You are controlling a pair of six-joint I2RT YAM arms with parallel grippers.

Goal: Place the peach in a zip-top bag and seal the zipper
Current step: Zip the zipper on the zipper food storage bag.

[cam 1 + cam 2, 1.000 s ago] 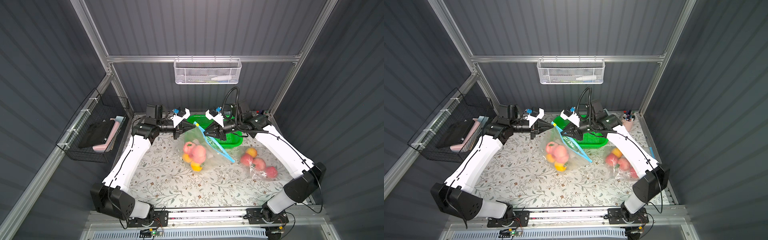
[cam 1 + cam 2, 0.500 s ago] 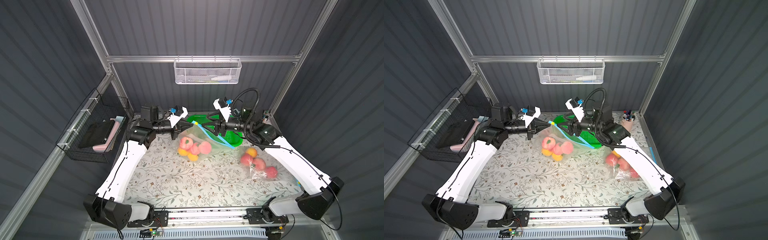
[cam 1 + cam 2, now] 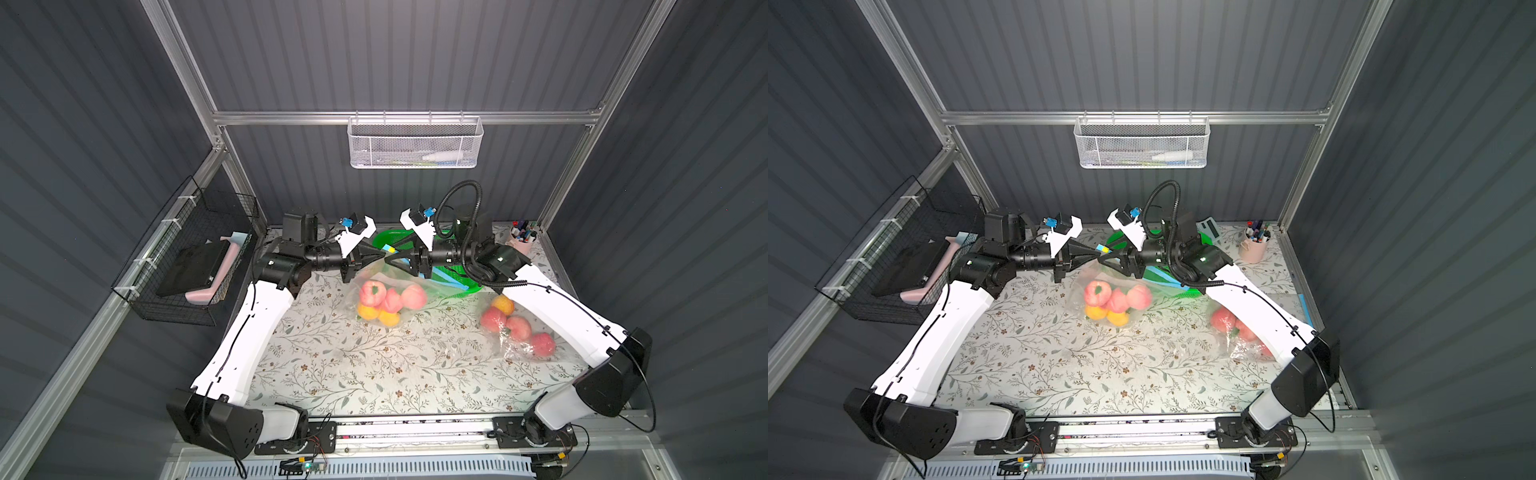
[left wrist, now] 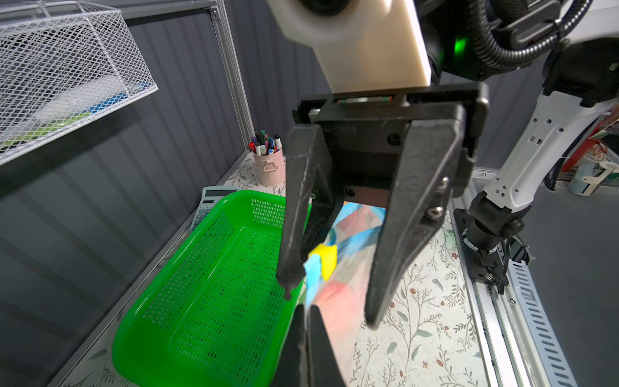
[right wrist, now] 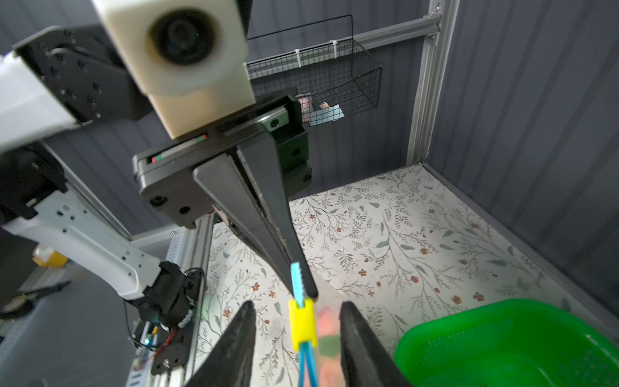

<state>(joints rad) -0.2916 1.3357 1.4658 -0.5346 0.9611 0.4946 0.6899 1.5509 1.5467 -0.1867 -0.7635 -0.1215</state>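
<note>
My left gripper [image 4: 305, 311] runs off the lower edge of its own wrist view, so only the pinched tips show, and my right gripper [image 5: 298, 306] is cropped the same way in its view. Between them the bag [image 4: 338, 289] is a pink-red blur; I cannot count what is inside. In a top view my right arm [image 3: 1258, 309] covers part of the second bag [image 3: 1235, 337] — and in both top views my grippers hide much of the green basket [image 3: 381, 240]. The white wire basket [image 3: 415, 141] holds things too small to name.

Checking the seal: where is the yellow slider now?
In the right wrist view, the yellow slider sits on the blue zipper track between the right gripper's open fingers, beside the left gripper's shut tip.
</note>
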